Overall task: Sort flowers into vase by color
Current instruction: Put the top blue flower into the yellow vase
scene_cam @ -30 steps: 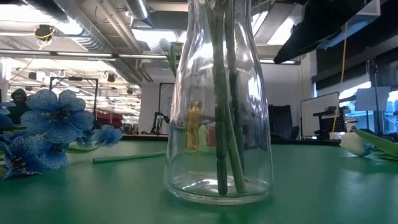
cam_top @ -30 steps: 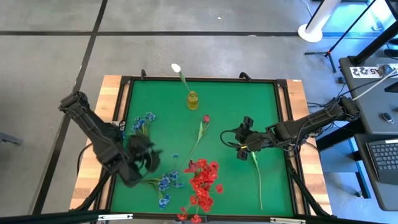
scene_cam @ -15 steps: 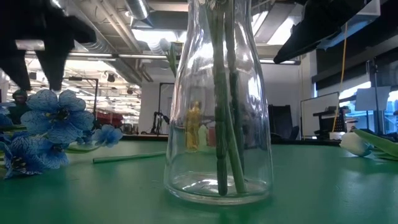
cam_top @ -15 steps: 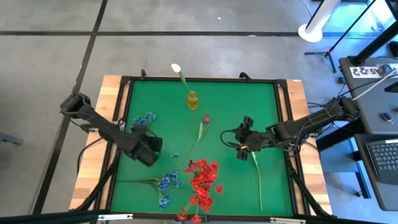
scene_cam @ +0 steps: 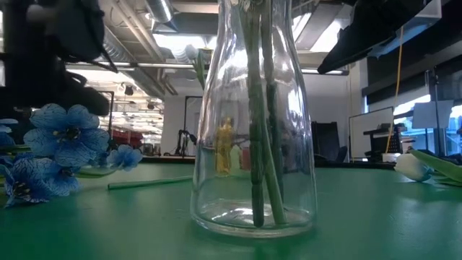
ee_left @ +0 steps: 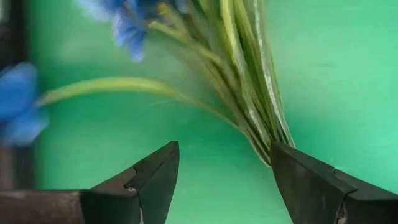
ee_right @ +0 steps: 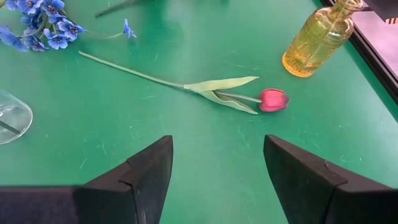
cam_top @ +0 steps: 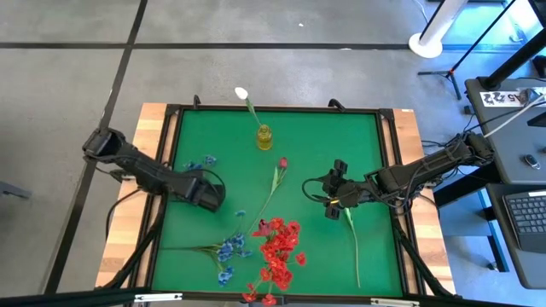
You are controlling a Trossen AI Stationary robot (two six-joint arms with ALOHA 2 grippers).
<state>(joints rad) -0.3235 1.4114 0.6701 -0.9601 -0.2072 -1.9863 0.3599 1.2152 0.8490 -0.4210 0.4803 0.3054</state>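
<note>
My left gripper (cam_top: 205, 187) (ee_left: 224, 180) is open and hangs over the stems (ee_left: 249, 93) of a blue flower bunch (cam_top: 198, 162) lying near the table's left side; the stem ends lie close by one finger, and nothing is gripped. A second blue bunch (cam_top: 226, 251) lies near the front edge. Red clusters (cam_top: 277, 247) stand in a clear glass vase (scene_cam: 253, 144). A single red bud (ee_right: 273, 99) lies flat mid-table. A yellow vase (cam_top: 264, 136) holds a white bud (cam_top: 241, 92). My right gripper (cam_top: 334, 203) (ee_right: 217, 180) is open and holds nothing.
A long green stem (cam_top: 351, 247) lies on the mat, running from under the right gripper toward the near edge; its white bud (scene_cam: 415, 166) shows in the low view. A raised dark frame (cam_top: 171, 111) borders the green mat. Bare mat lies at the far right.
My left gripper has moved toward the table's far edge and come down, from beside the near blue bunch to just over the stems of the blue bunch at the left. The flowers have stayed put.
</note>
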